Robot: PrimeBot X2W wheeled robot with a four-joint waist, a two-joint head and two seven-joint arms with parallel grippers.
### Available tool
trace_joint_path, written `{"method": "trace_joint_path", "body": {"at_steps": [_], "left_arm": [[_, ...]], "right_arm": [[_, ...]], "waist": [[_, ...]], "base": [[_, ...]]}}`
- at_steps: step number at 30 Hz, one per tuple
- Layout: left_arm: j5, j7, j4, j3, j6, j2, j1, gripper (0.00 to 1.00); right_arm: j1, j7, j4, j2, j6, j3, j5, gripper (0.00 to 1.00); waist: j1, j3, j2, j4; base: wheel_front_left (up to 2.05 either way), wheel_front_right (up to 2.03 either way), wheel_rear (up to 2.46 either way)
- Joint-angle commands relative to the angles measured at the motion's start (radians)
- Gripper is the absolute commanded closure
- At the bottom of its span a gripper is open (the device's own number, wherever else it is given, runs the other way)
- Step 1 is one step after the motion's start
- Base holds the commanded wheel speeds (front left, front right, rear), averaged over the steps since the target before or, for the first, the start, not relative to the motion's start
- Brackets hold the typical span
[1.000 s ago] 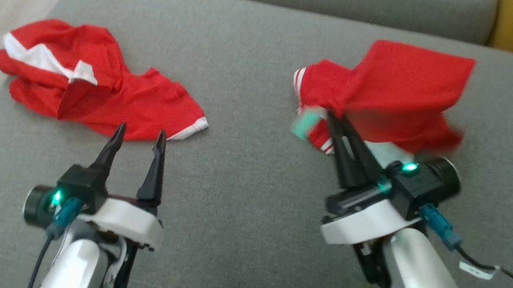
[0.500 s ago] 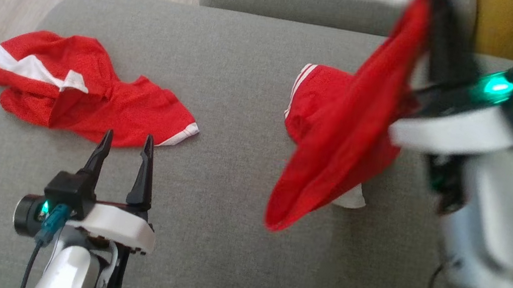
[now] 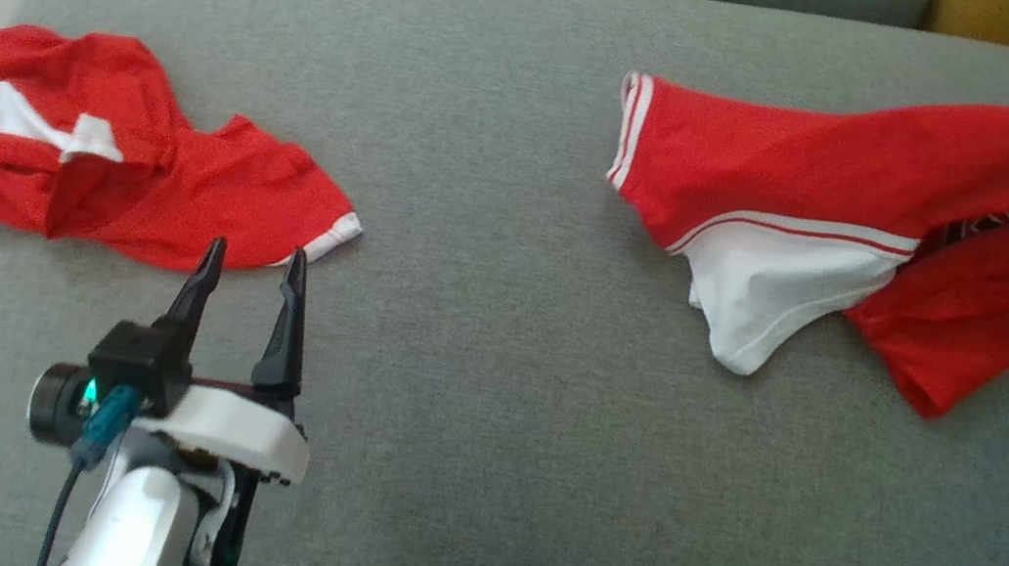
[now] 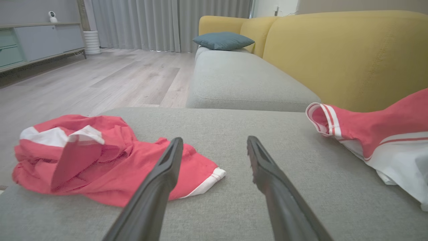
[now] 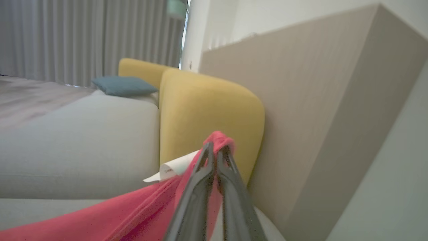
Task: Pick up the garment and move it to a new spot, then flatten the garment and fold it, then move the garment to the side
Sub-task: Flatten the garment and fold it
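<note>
Head cam: I see the shirt (image 3: 777, 173), red w/ a white panel, on the right half of the grey cushion (image 3: 493, 222). Its striped sleeve and white part lie on the cushion. The rest stretches up and off the right edge of frame. A 2nd shirt (image 3: 136, 162), also red, sits crumpled at the cushion's left end. My left claw (image 3: 254, 263) hangs at the near edge of that 2nd shirt, fingers spread wide, holding nothing.

Left wrist cam: the 2 fingers stand well apart w/ bare cushion between them. The 2nd shirt is ahead to the left, the stretched shirt at the right edge. A yellow sofa back (image 4: 334, 57) and a blue pillow (image 4: 222, 40) sit behind.

Right wrist cam: right claw (image 5: 216, 147) is clamped tight on a bunch of red shirt fabric at its tips, up above the cushion. The cloth trails down to the lower left. A white label (image 5: 174, 169) sticks out beside the fingers.
</note>
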Motion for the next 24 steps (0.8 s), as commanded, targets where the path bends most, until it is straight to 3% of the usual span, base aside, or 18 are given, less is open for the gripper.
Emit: {"method": "trace_joint_path", "body": {"at_steps": [1, 10, 17, 24], "left_arm": [[0.009, -0.006, -0.025, 0.026, -0.005, 0.002, -0.063, 0.00], [0.006, -0.006, -0.018, 0.012, 0.000, 0.002, -0.073, 0.00], [0.003, -0.006, -0.020, 0.017, 0.002, 0.002, -0.069, 0.00], [-0.004, -0.006, -0.023, 0.009, 0.005, 0.002, -0.057, 0.00]], "right_arm": [[-0.060, 0.024, 0.012, -0.001, 0.007, -0.020, -0.030, 0.00], [-0.060, -0.070, 0.043, 0.088, 0.007, 0.083, -0.040, 0.00], [0.026, -0.155, -0.029, 0.155, 0.007, 0.207, 0.009, 0.00], [0.225, -0.195, -0.148, 0.230, 0.007, 0.362, 0.084, 0.00]], "waist": [[0.0000, 0.011, -0.0001, -0.013], [0.0000, 0.011, -0.0001, -0.027], [0.0000, -0.006, -0.0001, -0.031], [0.0000, -0.032, -0.0001, -0.028]], "base": [[0.00, 0.00, 0.00], [0.00, 0.00, 0.00], [0.00, 0.00, 0.00], [0.00, 0.00, 0.00]]}}
